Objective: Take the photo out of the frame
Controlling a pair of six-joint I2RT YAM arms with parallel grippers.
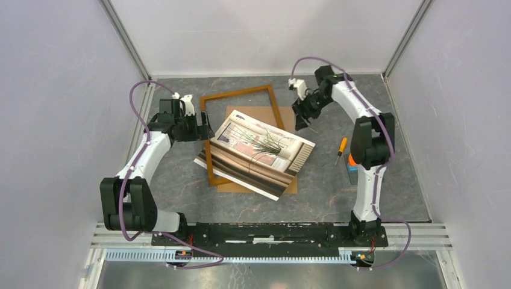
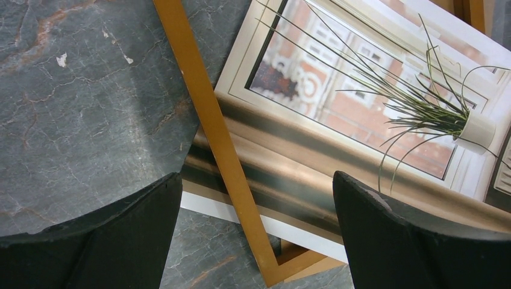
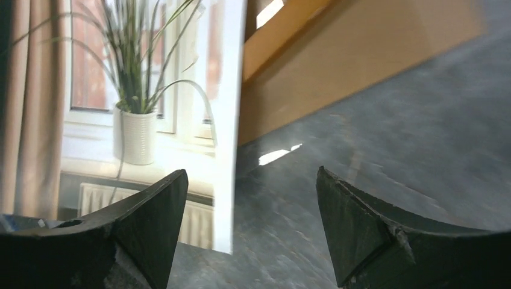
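Hovering wide open, the left gripper [image 2: 256, 180] holds nothing above the frame [image 1: 236, 92] and photo [image 1: 256, 153]; the right gripper [image 3: 253, 174], jaws apart, grips nothing either.

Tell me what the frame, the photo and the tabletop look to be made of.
The frame is likely wood with a smooth orange-brown finish, though painted composite is possible. The photo looks like glossy paper: a thin, white-edged sheet with a sheen. The tabletop has a grey veined stone look and is slightly reflective. I cannot tell whether it is real stone or printed laminate.
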